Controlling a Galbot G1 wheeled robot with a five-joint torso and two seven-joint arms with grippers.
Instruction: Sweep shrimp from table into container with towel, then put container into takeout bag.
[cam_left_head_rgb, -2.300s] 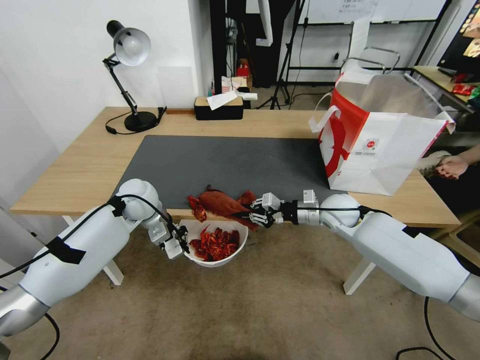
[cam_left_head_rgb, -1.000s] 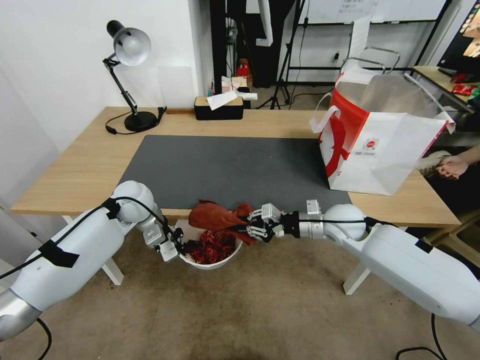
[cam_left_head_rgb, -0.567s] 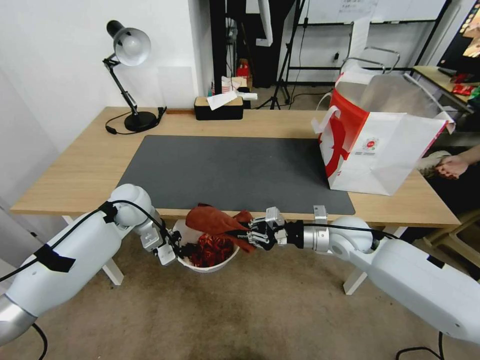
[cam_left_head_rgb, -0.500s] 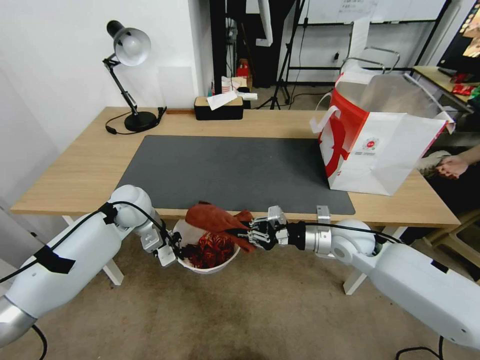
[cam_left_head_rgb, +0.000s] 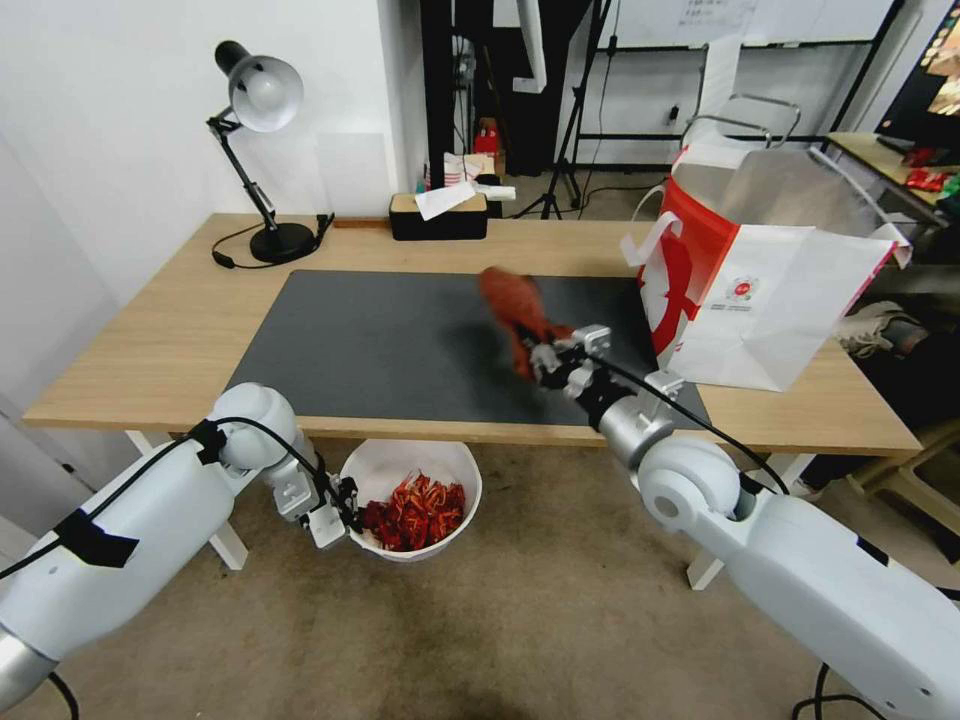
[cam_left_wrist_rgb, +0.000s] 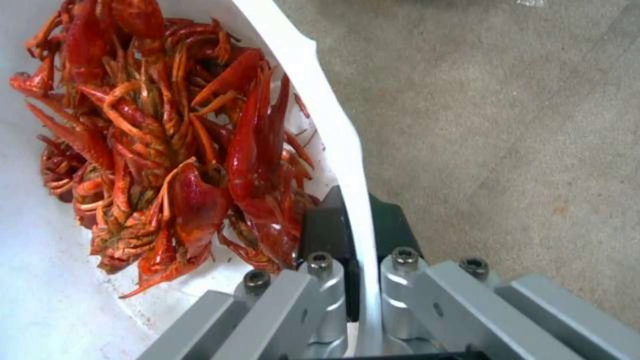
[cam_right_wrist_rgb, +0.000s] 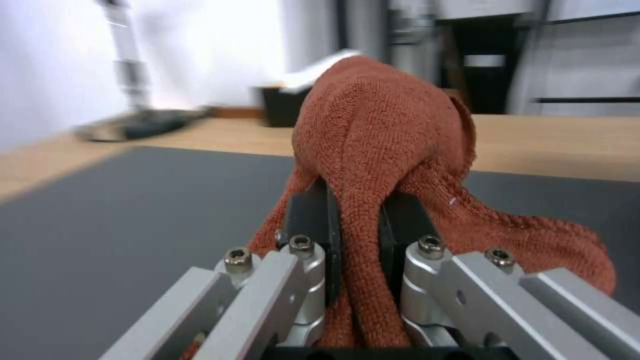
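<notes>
My right claw (cam_left_head_rgb: 545, 352) is clamped on the towel (cam_left_head_rgb: 512, 303), raised over the grey mat (cam_left_head_rgb: 400, 340) on the table (cam_left_head_rgb: 150, 340), while my left claw (cam_left_head_rgb: 345, 500) pinches the container (cam_left_head_rgb: 400, 465) rim below the table edge, shrimp (cam_left_head_rgb: 415, 510) inside.

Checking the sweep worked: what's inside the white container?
A pile of red shrimp lies in the container; whatever is beneath the pile, including the bottom there, is covered.

Knit cloth towel (cam_right_wrist_rgb: 373, 130), matt wood table (cam_left_head_rgb: 150, 340), smooth container (cam_left_head_rgb: 400, 465).
</notes>
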